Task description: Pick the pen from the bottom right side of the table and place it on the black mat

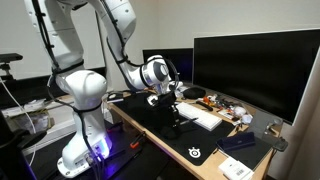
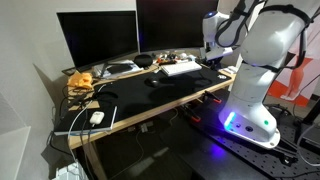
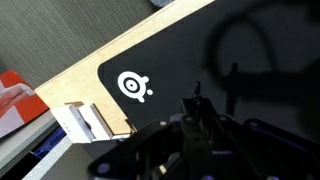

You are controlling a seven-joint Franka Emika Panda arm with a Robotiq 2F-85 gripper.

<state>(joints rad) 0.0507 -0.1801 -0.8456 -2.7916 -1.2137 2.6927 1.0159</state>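
Directly beneath the claw (image 3: 197,116) spreads the black mat (image 3: 215,40), and that is the relation that matters: the drop is straight down, with the mat on every side except toward its logo corner. The jaws are shut. In the wrist view a thin dark sliver pokes out sideways from the fingertips. I take it for the pen (image 3: 196,96), pinched there, though it is too slim and dark against the mat to be sure. Its long axis seems to run across the fingers, not in line with them.

Off to the side of the claw sits the mat's white round logo (image 3: 135,87), and beyond it the bare wood table (image 3: 85,72), near enough that a release should stay on this side of it.

Count: one arm, so no choice of hand; one claw; one mat; one logo; one pen, if that sliver is it. In both exterior views, beyond the claw, stand two monitors (image 1: 255,65) and one white keyboard (image 1: 205,119).
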